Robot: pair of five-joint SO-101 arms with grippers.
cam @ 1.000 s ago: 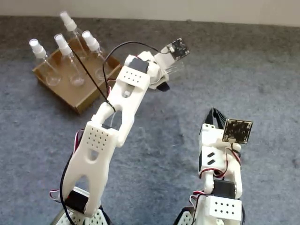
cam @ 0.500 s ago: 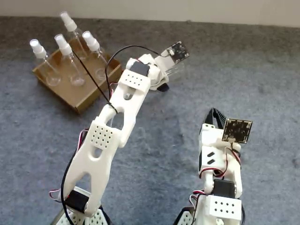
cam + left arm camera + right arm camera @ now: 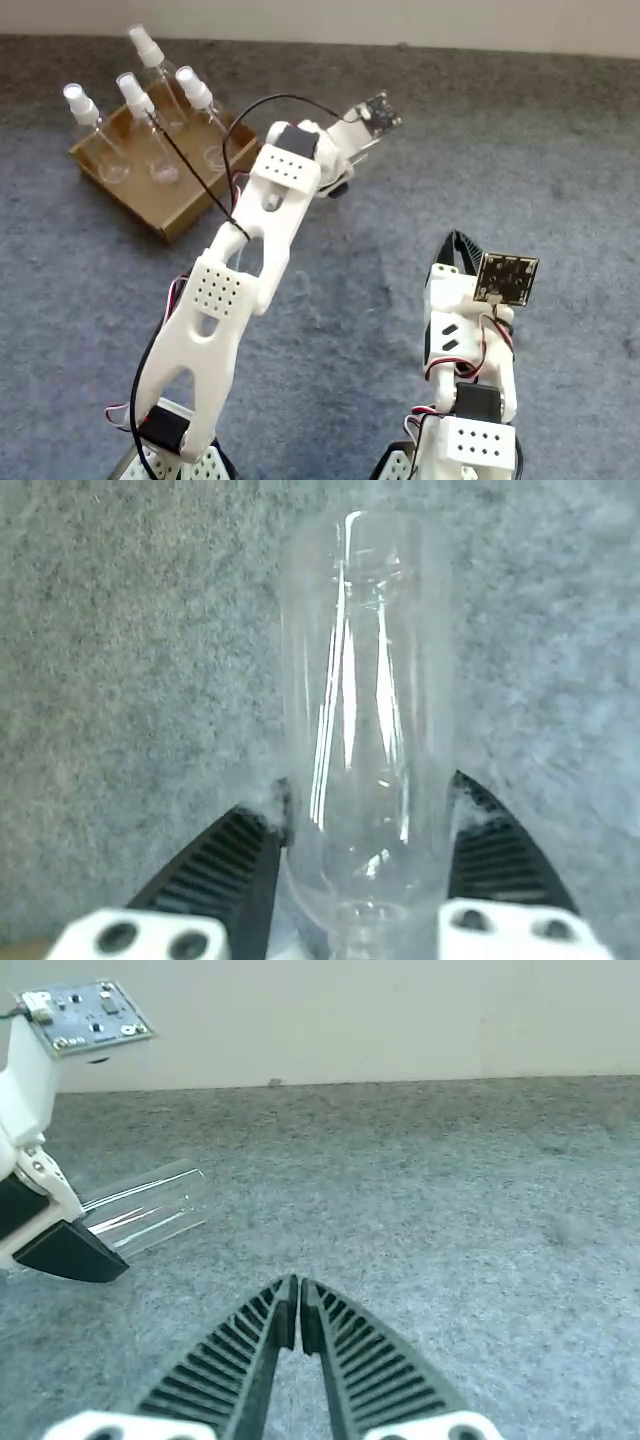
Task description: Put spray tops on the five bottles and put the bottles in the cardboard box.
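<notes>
The left gripper (image 3: 368, 792) is holding the fifth bottle (image 3: 365, 680), jaws clamped on its sides, over the far middle of the surface (image 3: 560, 150), near the cardboard box (image 3: 200, 205) in the far left corner. Over the last second the arm's wrist has been rolling slightly, so in the high view the bottle is slipping beneath it, but it is hardly getting closer to the box. Four capped bottles (image 3: 150, 120) are standing in the box, so this looks like the last one. The right gripper (image 3: 298, 1310) is sitting toward the near edge, jaws together. The held bottle's neck is cut off, so I cannot tell whether it has a spray top.
</notes>
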